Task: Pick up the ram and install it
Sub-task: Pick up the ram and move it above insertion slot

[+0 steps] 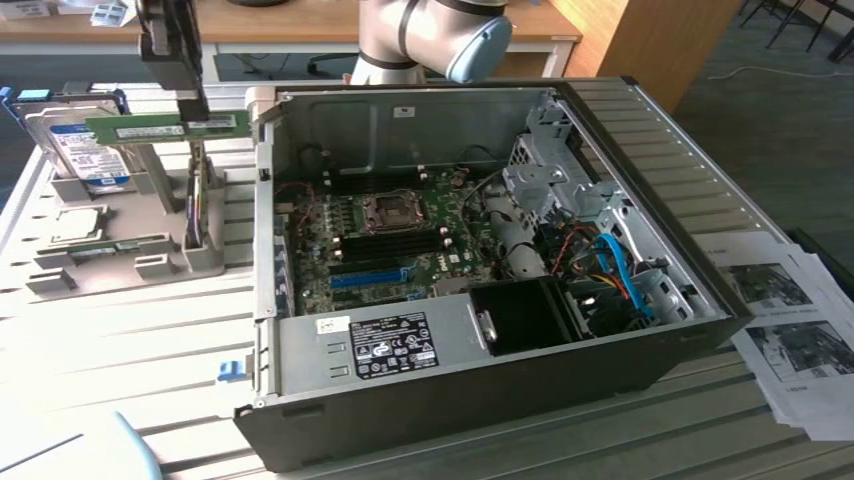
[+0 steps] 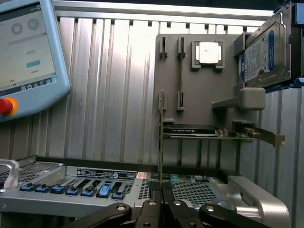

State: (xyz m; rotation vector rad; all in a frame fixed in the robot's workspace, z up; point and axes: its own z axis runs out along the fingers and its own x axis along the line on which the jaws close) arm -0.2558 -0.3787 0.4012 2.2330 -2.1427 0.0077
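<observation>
The gripper is clamped on the ram, which sits level between its fingers, clear of the tray below. The pick-up looks done. Installing remains, since the case stands beside and lower.

Upper left of the exterior view: the hand, clamped on the ram, hangs in open air above the grey rack and its upright posts. Just to the right, the case rim stands in the way. Mid-frame the motherboard lies open from above. The drive cage, cables and black fan shroud crowd its right side.
</observation>
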